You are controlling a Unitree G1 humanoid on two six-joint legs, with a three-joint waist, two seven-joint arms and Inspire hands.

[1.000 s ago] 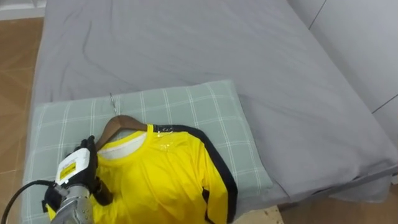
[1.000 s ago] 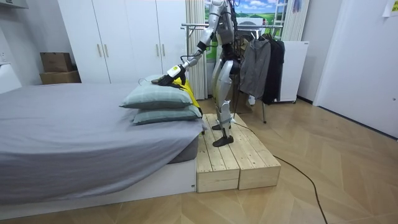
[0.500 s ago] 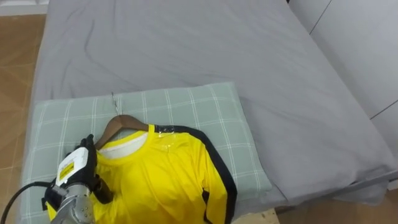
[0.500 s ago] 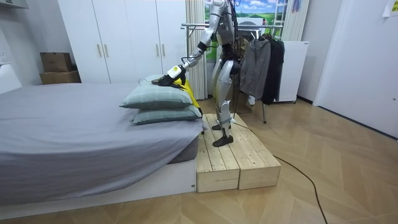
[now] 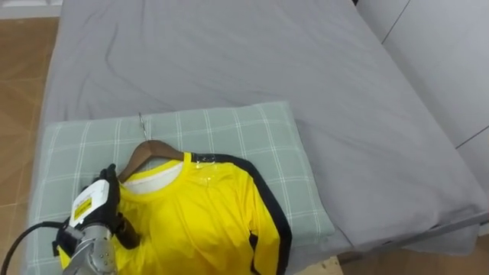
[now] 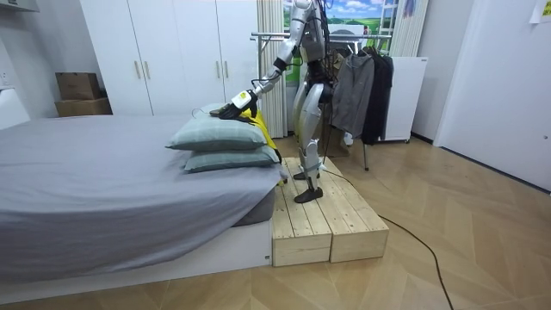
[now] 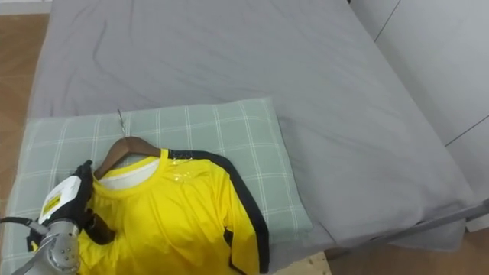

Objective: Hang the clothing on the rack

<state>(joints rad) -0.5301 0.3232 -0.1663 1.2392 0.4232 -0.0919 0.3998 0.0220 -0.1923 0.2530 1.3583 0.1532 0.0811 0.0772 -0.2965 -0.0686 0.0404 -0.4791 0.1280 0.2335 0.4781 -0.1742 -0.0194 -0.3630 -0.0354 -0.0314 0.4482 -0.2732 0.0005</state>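
Yellow shirt (image 5: 206,218) on wooden hanger (image 5: 149,150) lies flat on the green checked pillow (image 5: 252,134) on the bed (image 5: 229,53). Left hand (image 5: 95,210) rests on the shirt's shoulder; its fingers are open, not gripping.

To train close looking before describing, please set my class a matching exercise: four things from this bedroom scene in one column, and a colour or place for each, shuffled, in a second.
Column one
1. shirt
2. hanger
3. top pillow
4. dark clothes

Column two
A. hanging on the rack near the robot
B. pale green check, on the bed
C. yellow with black trim, lying on the pillow
D. wooden, inside the shirt's neck

Pairs: 1-C, 2-D, 3-B, 4-A
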